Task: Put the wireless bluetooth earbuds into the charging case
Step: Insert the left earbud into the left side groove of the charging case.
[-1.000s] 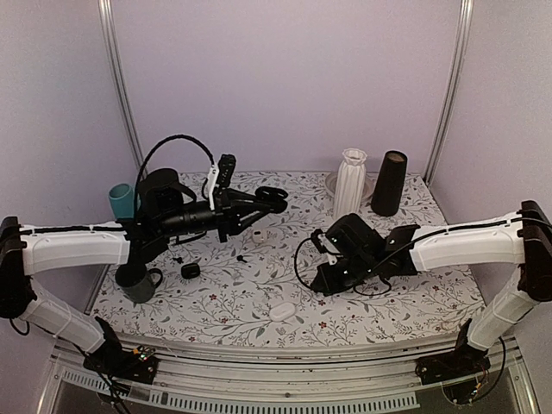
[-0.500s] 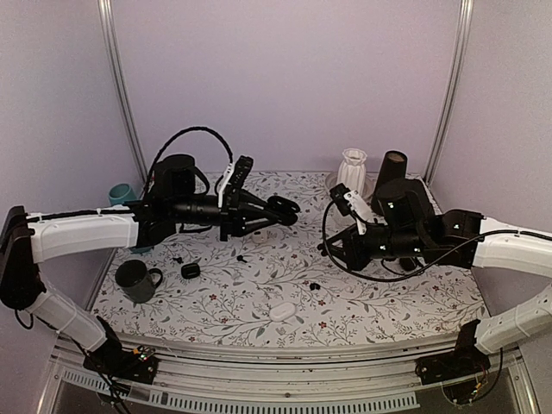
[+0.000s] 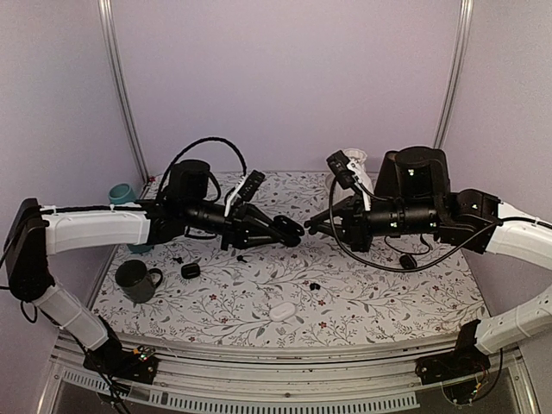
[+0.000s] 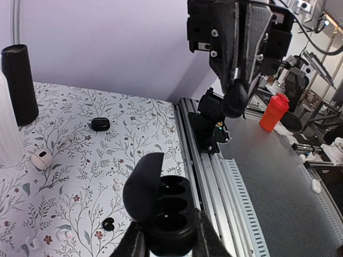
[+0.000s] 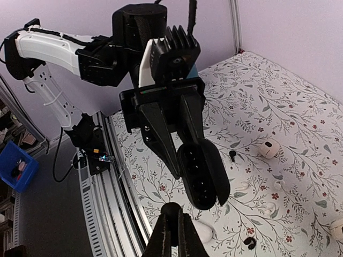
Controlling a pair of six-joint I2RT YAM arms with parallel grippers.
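With left gripper (image 3: 291, 229) clamped on the open glossy black oval charging case (image 4: 170, 217), hold steady mid-frame above the floral desk (image 3: 371, 302). With right gripper (image 5: 171, 217) pinched on a tiny glossy black earbud (image 4: 235, 99) just right of it, line stem with an empty well, then ease in slowly, straight.

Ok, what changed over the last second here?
The right gripper, shut on a black earbud, lifted off the table to face the left gripper, which carried the open black charging case rightward to meet it. Nothing was taken or let go. The dark mug and white case stayed put.
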